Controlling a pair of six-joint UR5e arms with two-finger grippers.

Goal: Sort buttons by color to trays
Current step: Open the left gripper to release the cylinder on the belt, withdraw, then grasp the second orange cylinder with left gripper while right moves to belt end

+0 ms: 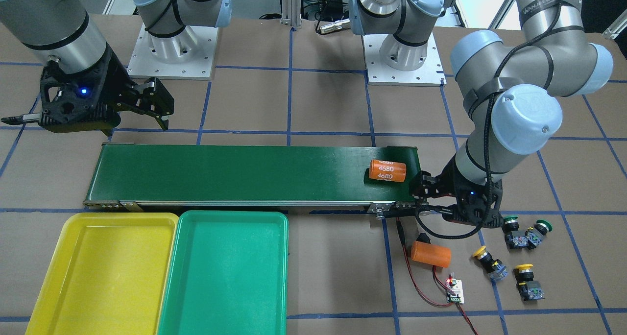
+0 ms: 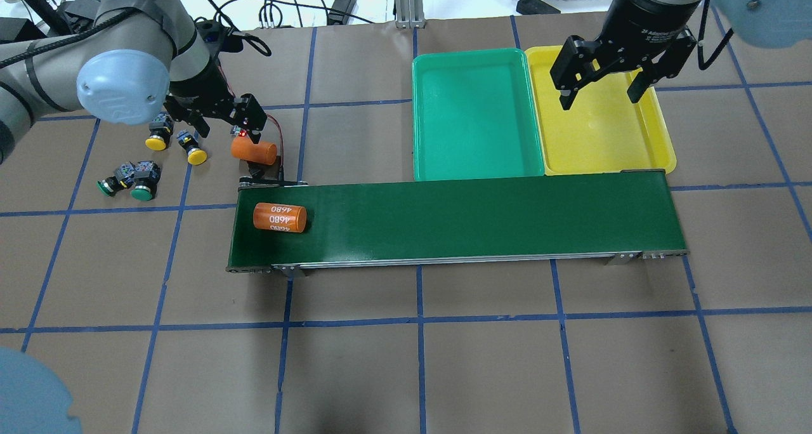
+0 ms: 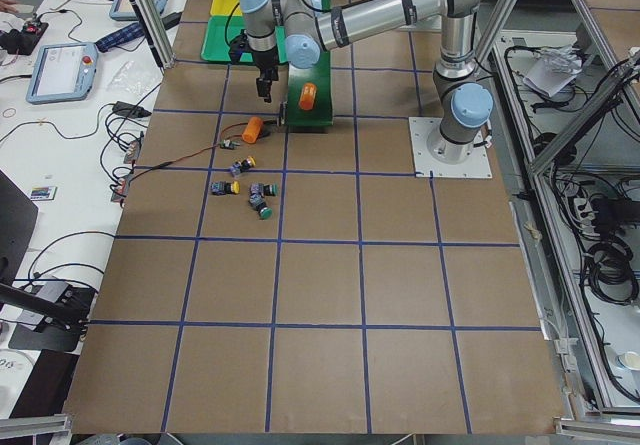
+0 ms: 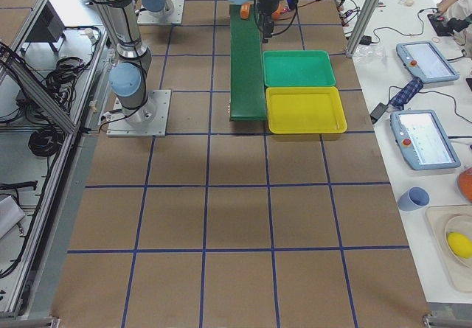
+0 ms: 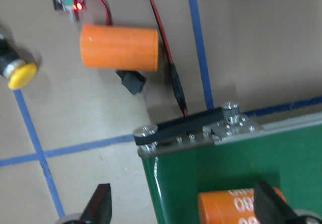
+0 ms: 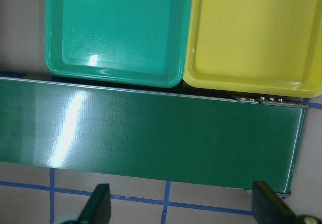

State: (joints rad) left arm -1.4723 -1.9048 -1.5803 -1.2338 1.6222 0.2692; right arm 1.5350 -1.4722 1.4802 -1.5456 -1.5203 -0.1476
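Two yellow-capped buttons (image 2: 157, 139) (image 2: 195, 155) and two green-capped buttons (image 2: 108, 185) (image 2: 143, 190) lie loose on the table at the left of the overhead view. In the front-facing view the yellow ones (image 1: 480, 252) (image 1: 524, 267) and green ones (image 1: 511, 223) (image 1: 543, 226) show at the right. My left gripper (image 2: 231, 129) (image 5: 183, 209) hangs open over the belt's end, right of the buttons, holding nothing. The green tray (image 2: 476, 123) and yellow tray (image 2: 602, 136) sit side by side and hold nothing. My right gripper (image 2: 599, 101) (image 6: 182, 209) is open above the belt.
A long dark green conveyor belt (image 2: 457, 221) runs in front of the trays. One orange 4680 cylinder (image 2: 280, 217) lies on its left end, another (image 2: 254, 150) on the table beside a small circuit board (image 1: 454, 288) with red wires.
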